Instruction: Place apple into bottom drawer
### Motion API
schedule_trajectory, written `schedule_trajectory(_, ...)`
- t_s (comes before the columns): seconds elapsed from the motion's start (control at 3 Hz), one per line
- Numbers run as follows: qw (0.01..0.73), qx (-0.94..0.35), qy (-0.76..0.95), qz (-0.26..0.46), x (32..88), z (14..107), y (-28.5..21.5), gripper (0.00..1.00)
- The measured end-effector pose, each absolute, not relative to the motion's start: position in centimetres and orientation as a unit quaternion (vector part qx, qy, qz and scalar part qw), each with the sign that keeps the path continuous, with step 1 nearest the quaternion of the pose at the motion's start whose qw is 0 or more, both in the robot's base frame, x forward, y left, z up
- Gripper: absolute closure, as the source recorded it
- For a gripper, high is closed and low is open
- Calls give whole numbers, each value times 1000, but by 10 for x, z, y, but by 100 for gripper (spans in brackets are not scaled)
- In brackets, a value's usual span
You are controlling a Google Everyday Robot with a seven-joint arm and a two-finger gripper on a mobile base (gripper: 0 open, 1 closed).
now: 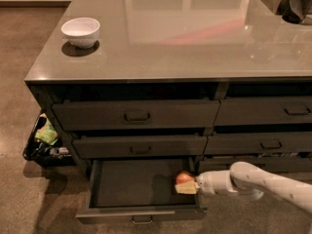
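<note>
One drawer, the bottom drawer [136,212], stands open; my end effector [186,186] pinches the apple [184,177] at its right side.

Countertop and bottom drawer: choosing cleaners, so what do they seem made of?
Countertop: glossy grey, perhaps polished stone or glass; it mirrors lights. Bottom drawer: matte dark grey, maybe painted wood or laminate. Gripper holds apple at its right end.

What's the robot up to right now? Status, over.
Gripper shut on apple, over right end of open bottom drawer. Apple not yet released. Nothing seen blocking.
</note>
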State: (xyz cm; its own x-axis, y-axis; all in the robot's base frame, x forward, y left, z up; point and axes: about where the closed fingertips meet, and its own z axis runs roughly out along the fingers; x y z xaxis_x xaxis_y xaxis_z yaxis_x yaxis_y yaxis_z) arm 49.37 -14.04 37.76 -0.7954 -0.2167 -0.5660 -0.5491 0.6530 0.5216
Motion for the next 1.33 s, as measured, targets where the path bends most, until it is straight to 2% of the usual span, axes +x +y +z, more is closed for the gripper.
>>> schedule_trajectory(0.33, 212, -204, 882, 368, 503, 351, -119, 100)
schedule_trajectory(1.33, 233, -227, 862, 388, 524, 328, -99, 100)
